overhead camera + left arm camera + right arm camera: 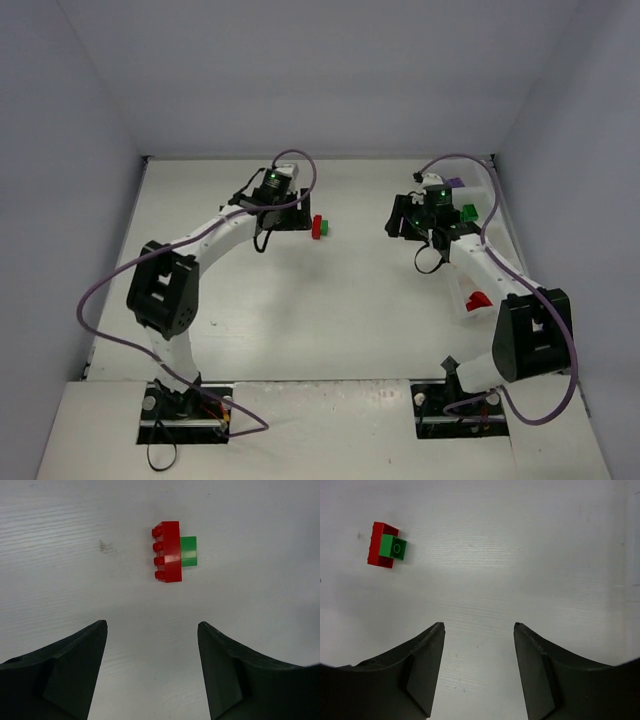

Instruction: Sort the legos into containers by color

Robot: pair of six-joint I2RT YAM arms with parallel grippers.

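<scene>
A red brick [317,227] joined to a small green brick [326,229] lies on the white table between the arms. In the left wrist view the red brick [169,558] lies on its side with its studs to the left and the green brick [188,551] behind it. The right wrist view shows the red brick [375,552] far left, with the green brick [394,547] in front of it. My left gripper [298,221] is open and empty just left of the pair [152,625]. My right gripper [397,220] is open and empty, well to their right [479,625].
The translucent tray of bins [463,285] runs along the right side, partly under the right arm. In it I see a purple brick [453,184], a green brick [468,212] and a red brick [478,299]. Grey walls close in the table.
</scene>
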